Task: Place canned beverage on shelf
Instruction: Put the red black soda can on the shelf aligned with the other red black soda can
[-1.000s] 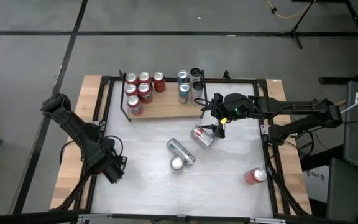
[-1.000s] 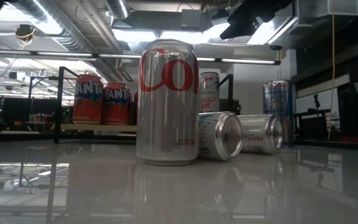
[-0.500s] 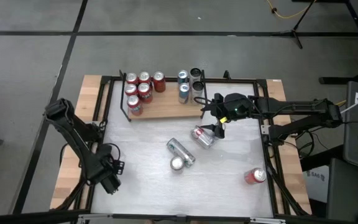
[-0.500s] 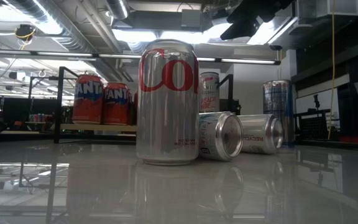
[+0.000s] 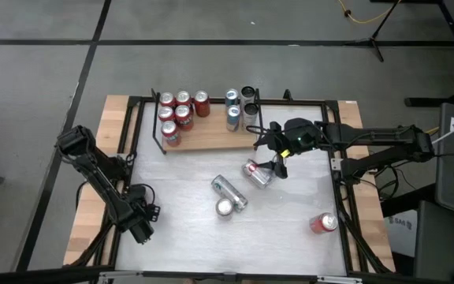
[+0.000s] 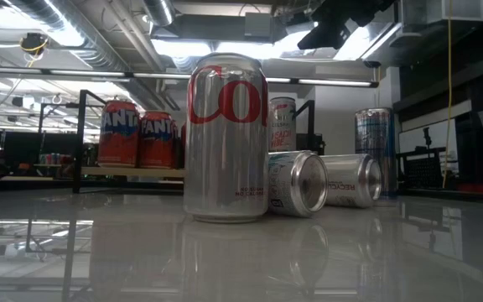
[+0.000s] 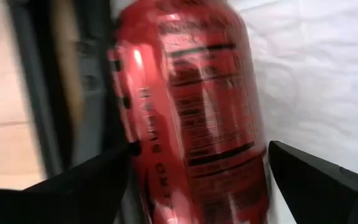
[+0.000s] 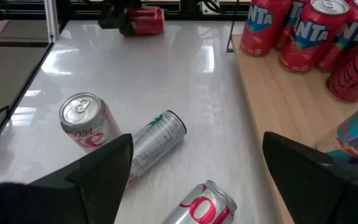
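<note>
Left gripper sits at the table's near-left corner, fingers spread around a red can lying between them; right gripper hovers with fingers apart over a tipped silver can, just beside the wooden shelf holding upright cans.

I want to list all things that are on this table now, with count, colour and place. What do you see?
shelf: one, light-brown wood, black rails, table's far side
Fanta and other red cans: six, upright, shelf's left part
slim cans: four, silver-blue, upright, shelf's right end
Diet Coke can: one, silver, upright, table centre
lying silver cans: two, table centre
loose red cans: two; one upright near right, one lying inside left gripper
table: one, whitish
left gripper: open, around a red can
right gripper: open, over a lying silver can
</note>
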{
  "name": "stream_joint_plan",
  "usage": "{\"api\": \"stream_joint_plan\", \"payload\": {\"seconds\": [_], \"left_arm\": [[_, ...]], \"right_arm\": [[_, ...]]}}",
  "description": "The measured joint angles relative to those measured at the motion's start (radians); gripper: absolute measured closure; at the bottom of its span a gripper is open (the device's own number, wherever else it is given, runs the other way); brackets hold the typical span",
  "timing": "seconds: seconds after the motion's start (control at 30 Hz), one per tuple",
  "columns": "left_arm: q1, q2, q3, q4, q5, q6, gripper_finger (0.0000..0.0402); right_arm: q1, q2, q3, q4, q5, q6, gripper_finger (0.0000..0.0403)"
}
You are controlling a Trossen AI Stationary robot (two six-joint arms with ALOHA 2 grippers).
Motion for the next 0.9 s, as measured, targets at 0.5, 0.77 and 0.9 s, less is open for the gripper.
{"api": "stream_joint_plan", "payload": {"seconds": [0.5,0.77,0.9], "left_arm": [[-0.001,-0.001,-0.078,0.271,-0.176,0.043,0.0053],[0.013,0.0,-0.078,0.38,-0.541,0.096,0.011],[0.037,0.0,-0.078,0.454,-0.757,0.188,0.0113]], "right_arm": [[0.0,0.0,0.0,0.005,0.0,0.008,0.0054],[-0.001,0.001,0.0,0.05,-0.029,0.048,0.0054],[0.0,0.014,0.0,0.106,-0.085,0.049,0.0054]]}}
